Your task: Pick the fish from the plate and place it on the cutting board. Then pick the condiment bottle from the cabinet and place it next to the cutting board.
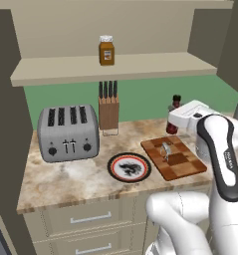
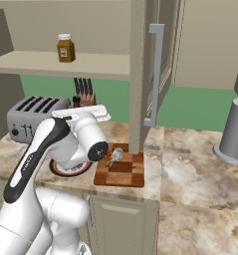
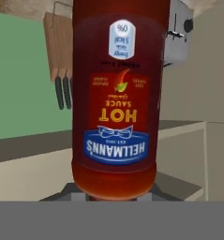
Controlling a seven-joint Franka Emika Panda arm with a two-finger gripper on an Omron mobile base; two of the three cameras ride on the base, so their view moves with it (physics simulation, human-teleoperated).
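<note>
Gripper: jaws clamped on the slim dark red hot-sauce condiment bottle (label upside down in the hand view), behind the checkered wooden cutting board | tiny silvery fish: on the board | round black-rimmed plate: just left of board | squat amber jar: on beige cabinet shelf

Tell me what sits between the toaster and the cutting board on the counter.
The plate lies on the counter between the toaster and the cutting board, close by the board's near left corner; the left base view shows it.
</note>
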